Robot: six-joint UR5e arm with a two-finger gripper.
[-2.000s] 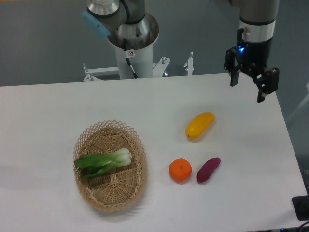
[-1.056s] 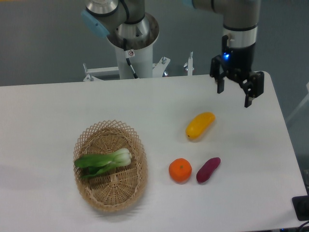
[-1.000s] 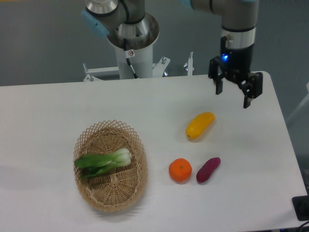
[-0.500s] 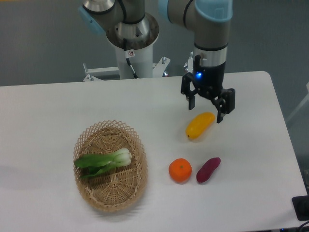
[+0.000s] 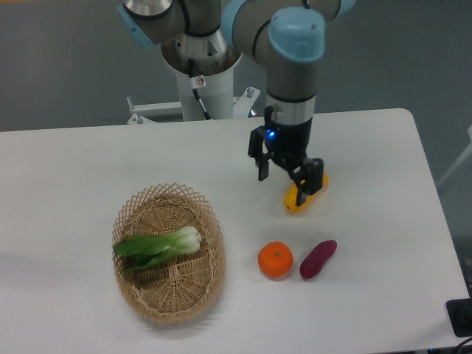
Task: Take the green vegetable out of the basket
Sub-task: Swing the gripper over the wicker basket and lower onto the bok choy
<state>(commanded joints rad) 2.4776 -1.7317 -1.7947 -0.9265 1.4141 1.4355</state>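
The hand (image 5: 282, 183) hangs with its fingers spread and nothing between them, high over the desk (image 5: 74, 169), one finger in front of the yellow fruit (image 5: 316, 193). The bok choy (image 5: 157, 248) lies inside the basket (image 5: 133, 214), well apart from the hand, toward its eight o'clock. Its long axis runs from about two o'clock, where the pale stalks sit, to eight o'clock, where the dark leaves end near the basket's left rim. I judge the hand must cross down-left and close across the stalks.

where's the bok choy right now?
The bok choy lies inside the wicker basket, on the left of the camera view, well left of the orange.
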